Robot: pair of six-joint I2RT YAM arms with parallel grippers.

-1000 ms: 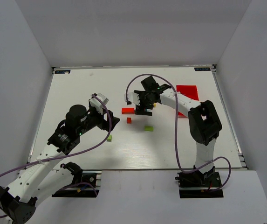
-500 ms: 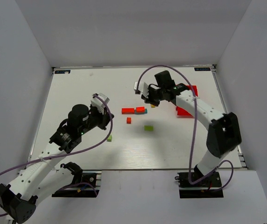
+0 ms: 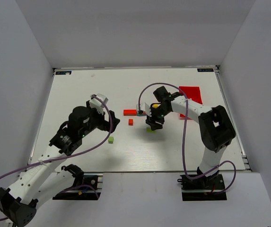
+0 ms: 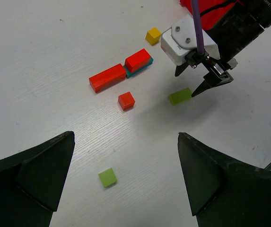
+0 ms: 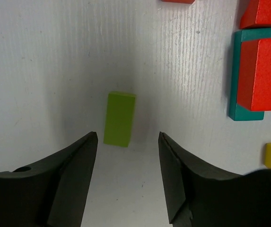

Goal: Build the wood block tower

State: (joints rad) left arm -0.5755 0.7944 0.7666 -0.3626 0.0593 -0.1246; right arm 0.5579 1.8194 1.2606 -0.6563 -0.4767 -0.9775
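The tower's start is a red block point(image 4: 138, 60) on a teal bar point(image 5: 234, 78), end to end with a long red bar point(image 4: 108, 78). A red cube point(image 4: 126, 100), a yellow cube point(image 4: 153, 35), a lime-green bar point(image 5: 119, 118) and a green cube point(image 4: 107, 177) lie loose around it. My right gripper point(image 5: 127, 137) is open and empty, low over the table. The green bar lies just ahead of its tips and slightly left of centre. My left gripper point(image 4: 125, 136) hovers wide open and empty above the green cube point(image 3: 110, 139) and red cube point(image 3: 131, 122).
A red plastic tray point(image 3: 190, 92) sits at the back right, behind the right arm. The right gripper point(image 3: 153, 126) partly covers the green bar in the top view. The two arms are about a hand's width apart over the table's middle.
The right arm swung from near the yellow cube down to the green bar. Its jaws now stand open. The left gripper shifted slightly.
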